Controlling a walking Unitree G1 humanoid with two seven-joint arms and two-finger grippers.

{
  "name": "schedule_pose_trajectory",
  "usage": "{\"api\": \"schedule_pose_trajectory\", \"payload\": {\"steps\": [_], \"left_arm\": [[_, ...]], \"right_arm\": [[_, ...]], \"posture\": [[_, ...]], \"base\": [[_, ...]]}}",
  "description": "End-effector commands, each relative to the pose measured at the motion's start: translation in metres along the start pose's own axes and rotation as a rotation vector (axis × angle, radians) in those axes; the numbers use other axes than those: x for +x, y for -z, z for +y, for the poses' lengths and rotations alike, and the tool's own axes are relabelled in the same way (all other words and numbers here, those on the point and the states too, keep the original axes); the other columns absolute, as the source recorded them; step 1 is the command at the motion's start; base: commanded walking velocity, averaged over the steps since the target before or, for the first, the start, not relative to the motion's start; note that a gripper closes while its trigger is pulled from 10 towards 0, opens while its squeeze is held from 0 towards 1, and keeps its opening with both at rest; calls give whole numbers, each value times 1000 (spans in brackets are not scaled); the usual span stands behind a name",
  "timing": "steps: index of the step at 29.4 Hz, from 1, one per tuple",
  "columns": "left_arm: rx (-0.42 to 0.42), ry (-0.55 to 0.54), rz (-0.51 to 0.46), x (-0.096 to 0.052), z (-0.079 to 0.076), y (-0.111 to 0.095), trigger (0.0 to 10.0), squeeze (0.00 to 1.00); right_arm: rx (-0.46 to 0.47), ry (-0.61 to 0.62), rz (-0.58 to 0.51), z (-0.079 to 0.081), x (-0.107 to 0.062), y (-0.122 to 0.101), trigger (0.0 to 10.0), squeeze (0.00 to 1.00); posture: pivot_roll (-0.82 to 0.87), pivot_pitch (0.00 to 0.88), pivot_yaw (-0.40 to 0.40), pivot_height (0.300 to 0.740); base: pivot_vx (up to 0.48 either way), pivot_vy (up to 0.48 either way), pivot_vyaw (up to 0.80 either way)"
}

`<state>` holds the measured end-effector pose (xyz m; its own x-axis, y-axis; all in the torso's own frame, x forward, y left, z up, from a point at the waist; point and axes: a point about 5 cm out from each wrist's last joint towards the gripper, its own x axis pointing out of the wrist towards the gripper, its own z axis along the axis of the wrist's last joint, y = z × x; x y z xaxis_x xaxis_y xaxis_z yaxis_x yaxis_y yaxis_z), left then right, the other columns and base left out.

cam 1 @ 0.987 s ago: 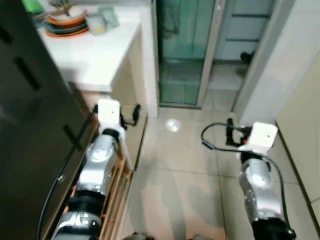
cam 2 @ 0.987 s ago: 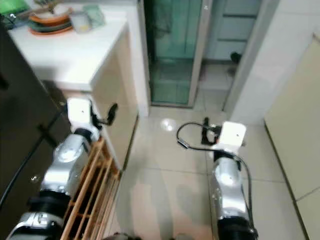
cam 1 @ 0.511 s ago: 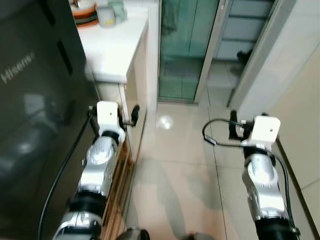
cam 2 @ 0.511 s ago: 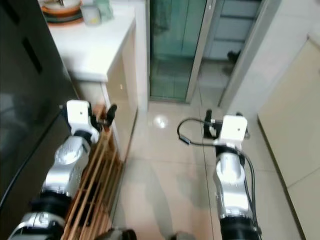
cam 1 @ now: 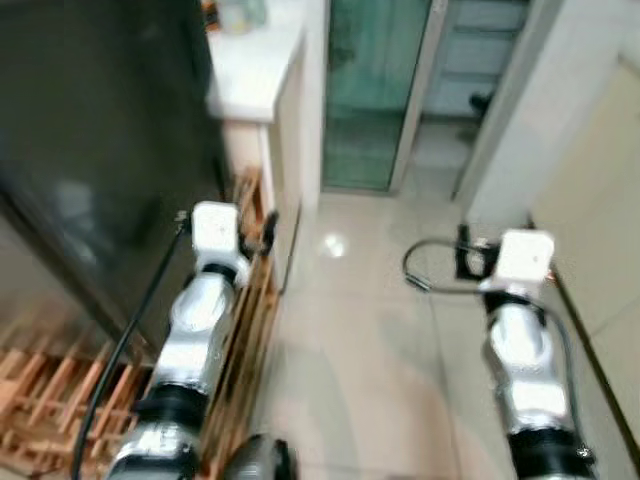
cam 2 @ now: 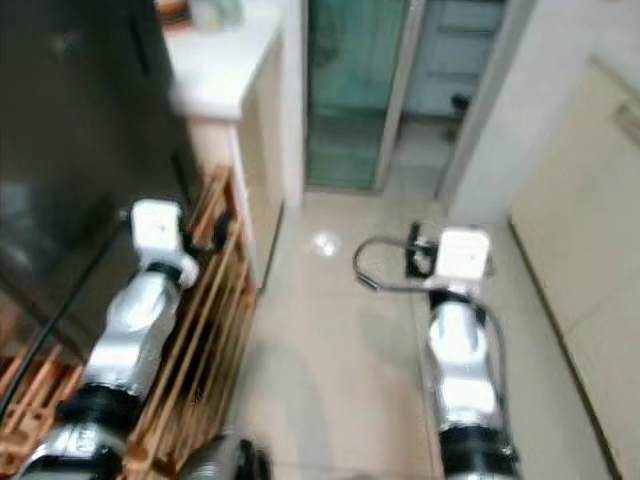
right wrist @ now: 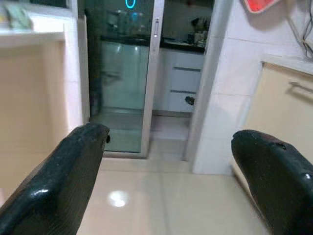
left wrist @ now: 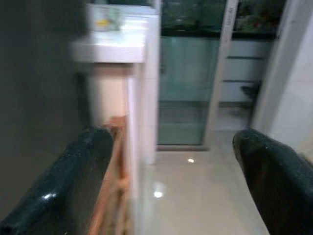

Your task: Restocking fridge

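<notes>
Camera swings left: tall black glossy fridge (cam 1: 100, 150) now at 10 o'clock, door shut. Left tool (left wrist: 171, 196) and right tool (right wrist: 171, 191) apart, empty. Door likely heavy, slick; handle location unclear.

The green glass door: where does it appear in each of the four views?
Left eye view: glass door, top centre.
Right eye view: top centre.
Left wrist view: straight ahead.
Right wrist view: ahead.
Shared landmark: white counter beside it.
</notes>
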<state>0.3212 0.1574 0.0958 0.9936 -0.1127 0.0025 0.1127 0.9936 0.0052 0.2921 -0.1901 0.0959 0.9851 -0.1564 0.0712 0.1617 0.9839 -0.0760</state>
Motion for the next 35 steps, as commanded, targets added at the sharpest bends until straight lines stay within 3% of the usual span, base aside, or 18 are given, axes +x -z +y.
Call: {"api": "schedule_pose_trajectory", "payload": {"steps": [1, 12, 14, 16, 17, 19, 21, 22, 25, 26, 29, 32, 35], "left_arm": [[25, 31, -61, 9, -6, -17, 10000, 0], [15, 21, -77, 5, -3, -19, 10000, 0], [-5, 24, -106, -17, 5, -17, 10000, 0], [-1, 28, -111, -23, 7, -16, 10000, 0], [23, 38, -122, -41, 16, -13, 10000, 0], [37, 9, -113, -54, 31, -10, 10000, 0], [63, -53, -125, -62, 49, -13, 10000, 0], [63, -53, -125, -62, 49, -13, 10000, 0], [33, -153, -143, -71, 70, -19, 10000, 0], [10, -162, -154, -72, 71, -23, 10000, 0], [-95, 15, -199, -78, 51, -37, 10000, 0], [-54, 108, -207, -80, 45, -43, 10000, 0], [34, 39, -177, -72, 46, -43, 10000, 0]], "right_arm": [[-4, 5, 0, -3, 2, 0, 10000, 0], [-18, -33, 12, 4, 7, 2, 10000, 0], [-26, -57, -6, 7, 5, 0, 10000, 0], [-27, -61, -9, 8, 5, -1, 10000, 0], [-33, -72, -11, 7, 4, -1, 10000, 0], [-36, -84, -1, 7, 3, 2, 10000, 0], [-37, -97, 12, 7, 3, 4, 10000, 0], [-37, -97, 12, 7, 3, 4, 10000, 0], [-43, -135, 26, 10, 6, 6, 10000, 0], [-42, -144, 32, 11, 8, 6, 10000, 0], [-33, -163, 44, 14, 14, 6, 10000, 0], [-31, -180, 51, 17, 18, 6, 10000, 0], [-28, -209, 64, 24, 21, 8, 10000, 0]], "posture": [[-107, 0, 22, 740], [-91, 0, 17, 740], [-94, 0, 12, 740], [-92, 0, 11, 740], [-79, 0, -1, 740], [-68, 0, -14, 740], [-59, 0, -25, 740], [-59, 0, -25, 740], [-13, 0, -78, 740], [2, 0, -96, 740], [31, 0, -123, 740], [49, 0, -134, 740], [74, 0, -143, 740]], "base": [[0, 0, 0], [0, 0, 0], [0, 0, 0], [0, 0, 0], [0, 0, 0], [0, 0, 0], [0, 0, 0], [0, 0, 0], [0, 0, 0], [0, 0, 0], [0, 0, 0], [0, 0, 0], [0, 0, 0]]}}
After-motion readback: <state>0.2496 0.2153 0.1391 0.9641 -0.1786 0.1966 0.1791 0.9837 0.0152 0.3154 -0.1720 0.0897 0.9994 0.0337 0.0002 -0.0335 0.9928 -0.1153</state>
